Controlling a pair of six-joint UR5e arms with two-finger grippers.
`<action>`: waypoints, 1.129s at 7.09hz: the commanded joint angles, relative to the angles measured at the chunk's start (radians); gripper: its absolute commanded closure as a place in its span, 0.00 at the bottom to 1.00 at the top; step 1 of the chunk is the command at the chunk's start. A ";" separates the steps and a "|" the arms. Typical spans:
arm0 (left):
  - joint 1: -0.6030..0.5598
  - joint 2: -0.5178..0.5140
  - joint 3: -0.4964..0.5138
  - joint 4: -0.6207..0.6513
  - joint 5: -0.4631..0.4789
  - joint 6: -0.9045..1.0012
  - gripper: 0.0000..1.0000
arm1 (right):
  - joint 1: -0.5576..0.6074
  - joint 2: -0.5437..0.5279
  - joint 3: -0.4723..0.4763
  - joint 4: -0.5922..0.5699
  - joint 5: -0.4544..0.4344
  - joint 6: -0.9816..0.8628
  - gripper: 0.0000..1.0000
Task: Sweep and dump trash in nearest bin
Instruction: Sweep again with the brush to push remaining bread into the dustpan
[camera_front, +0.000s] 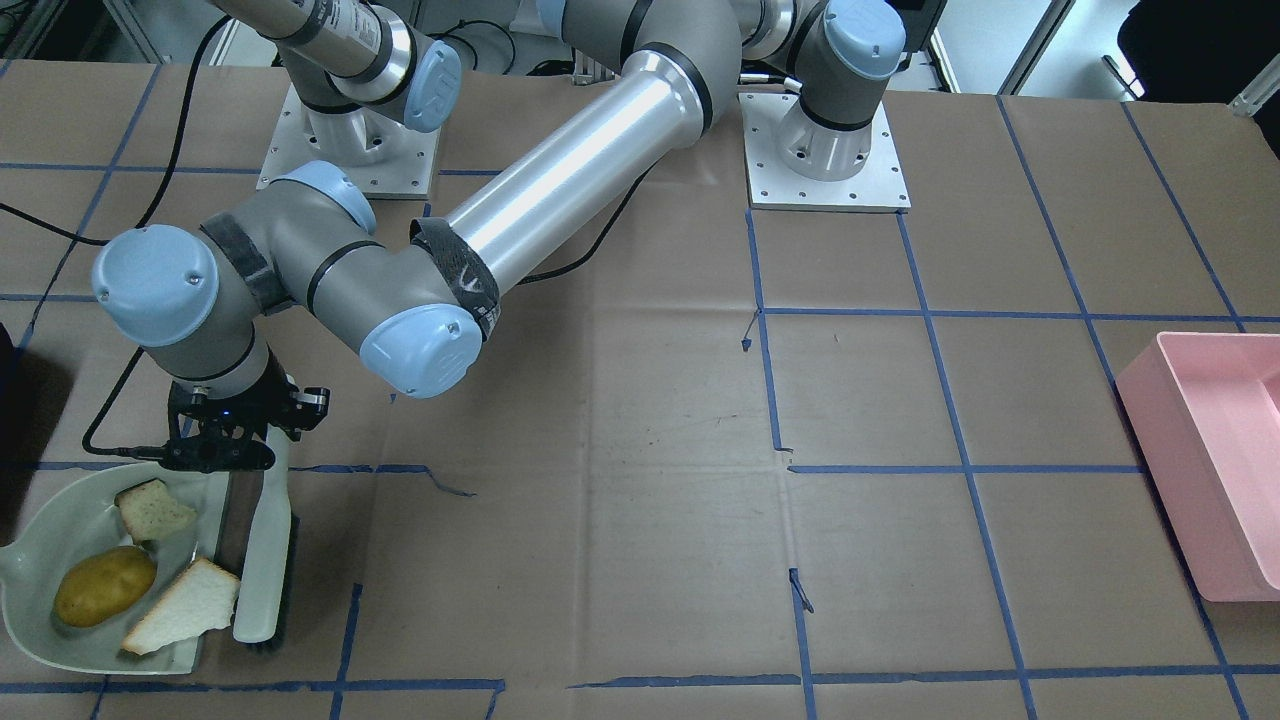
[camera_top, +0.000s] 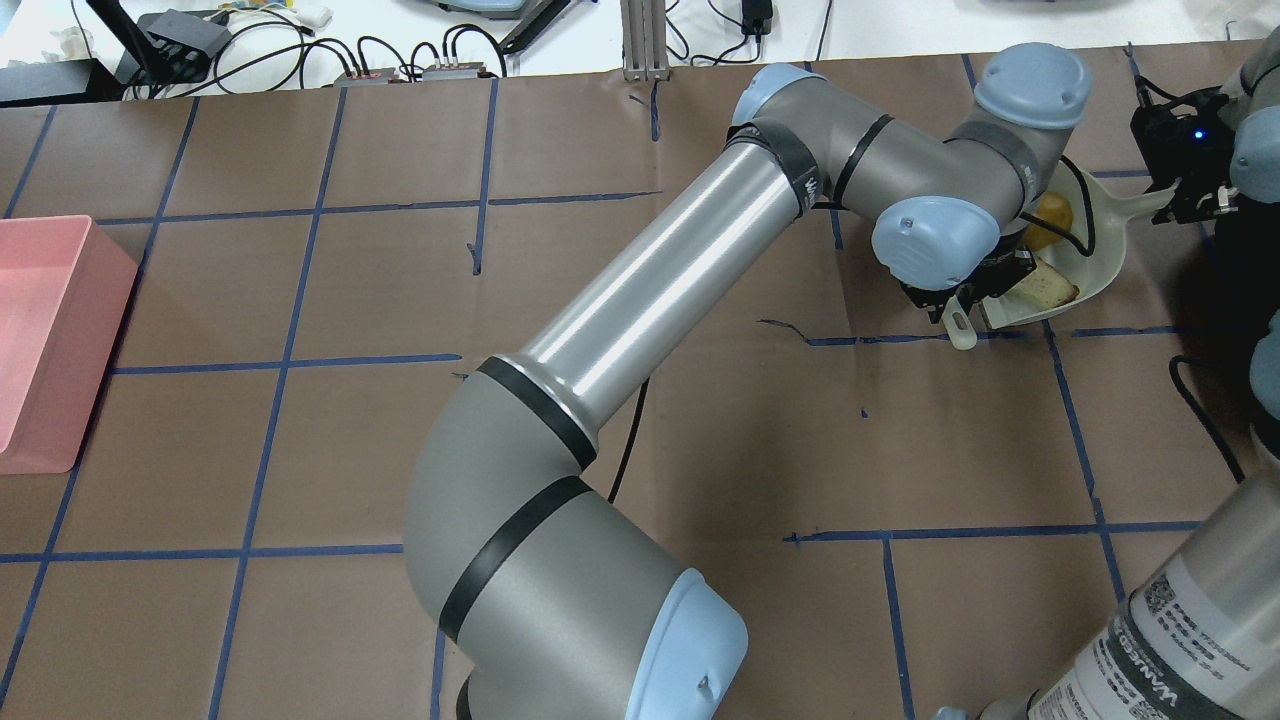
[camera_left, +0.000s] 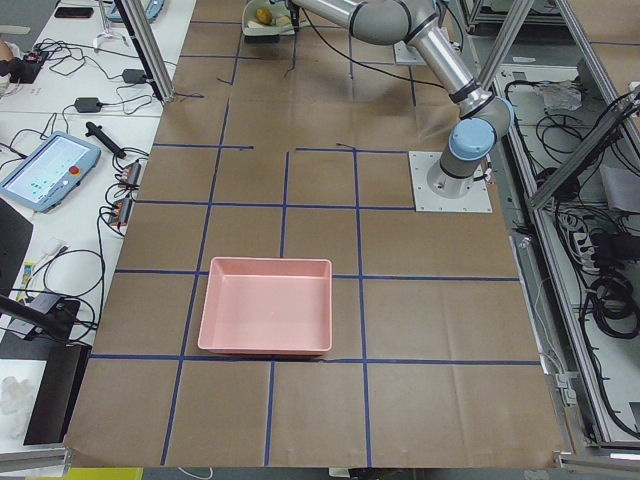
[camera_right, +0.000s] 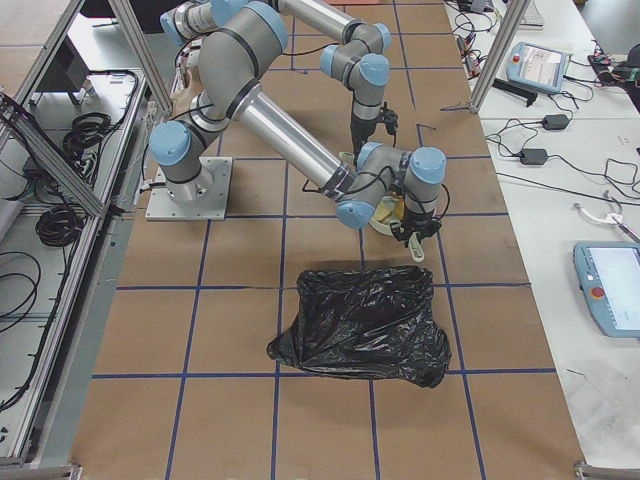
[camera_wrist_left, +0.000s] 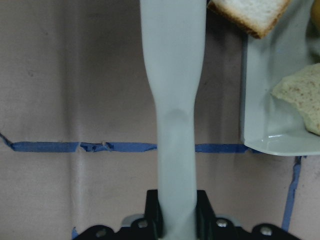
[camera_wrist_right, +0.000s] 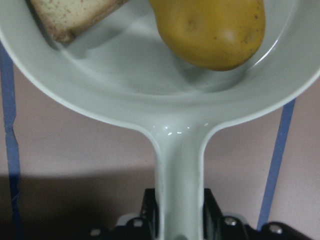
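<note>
- While the brown paper-covered counter (camera_front: 650, 400) carries a pink plastic bin (camera_front: 1215, 460) well apart, the crumpled black plastic bag (camera_right: 360, 325) lies near the pale green plastic dustpan (camera_front: 50, 520), on the right arm's side.
- Right hand (camera_wrist_right: 177, 215) clenches the dustpan's handle.
- Left hand (camera_wrist_left: 177, 220), pointing down, grasps the pale green long-handled brush (camera_front: 265, 560) beside the lip.
- Yellow-brown potato (camera_front: 105, 585) and a torn bread piece (camera_front: 155, 510) sit inside; a second bread piece (camera_front: 185, 605) straddles the lip.

Bright, even overhead light — soft shadows, glare on the left arm's tube (camera_front: 580, 165), wrist close-ups slightly blurred.
</note>
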 joint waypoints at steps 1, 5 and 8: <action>-0.006 -0.034 0.048 -0.026 -0.030 0.002 1.00 | 0.000 0.000 0.001 0.001 -0.001 0.000 1.00; -0.040 -0.093 0.132 0.025 -0.186 -0.003 1.00 | 0.000 0.005 0.000 0.001 0.000 0.000 1.00; -0.049 -0.093 0.131 0.095 -0.256 -0.003 1.00 | 0.000 0.005 0.001 0.001 0.000 0.000 1.00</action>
